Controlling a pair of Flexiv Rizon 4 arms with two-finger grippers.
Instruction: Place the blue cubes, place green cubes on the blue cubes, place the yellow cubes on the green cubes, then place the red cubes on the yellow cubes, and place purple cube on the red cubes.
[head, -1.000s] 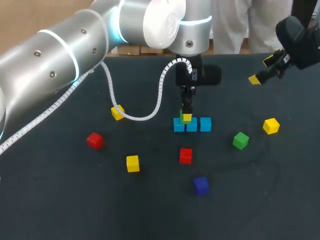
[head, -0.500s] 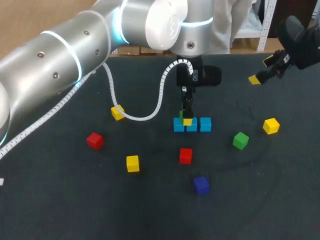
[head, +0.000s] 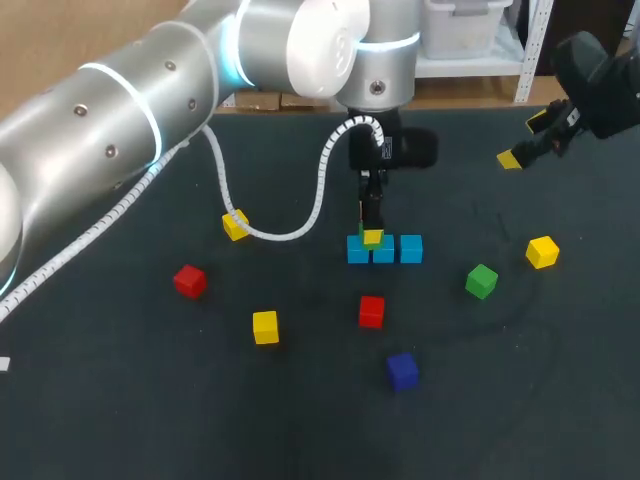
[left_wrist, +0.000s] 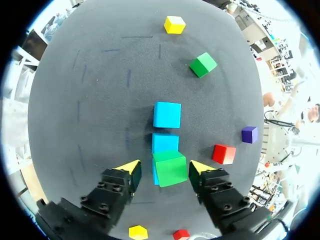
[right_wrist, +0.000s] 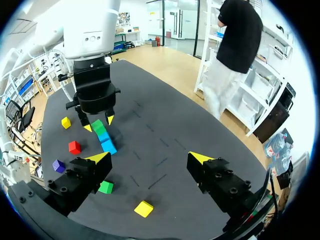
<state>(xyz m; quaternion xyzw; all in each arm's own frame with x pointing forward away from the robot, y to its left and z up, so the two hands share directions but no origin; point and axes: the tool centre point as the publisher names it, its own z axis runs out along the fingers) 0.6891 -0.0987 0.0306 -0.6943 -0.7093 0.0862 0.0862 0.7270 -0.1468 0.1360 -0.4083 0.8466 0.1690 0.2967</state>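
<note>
Counted on dark, flat bench (head: 120, 420): three blue cubes (head: 411, 249) in a row, two green cubes (head: 481, 281), three yellow cubes (head: 265, 326), two red cubes (head: 371, 311), one purple cube (head: 402, 370). All small smooth blocks with flat sides and sharp corners.

Top green cube (left_wrist: 170, 168) stacked on end blue cube, a bit turned. Loose green cube (left_wrist: 203, 64) lying alone near a yellow one.

Left end effector (left_wrist: 165, 166) placed around top green cube, fingers apart, gap seen beside one finger. Right end effector (right_wrist: 150, 158) spread wide, nothing held, well apart from cubes.

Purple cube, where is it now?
In the head view the purple cube sits on the table slightly right of the middle, near a red cube, on the camera's side of the blue cubes.
</note>
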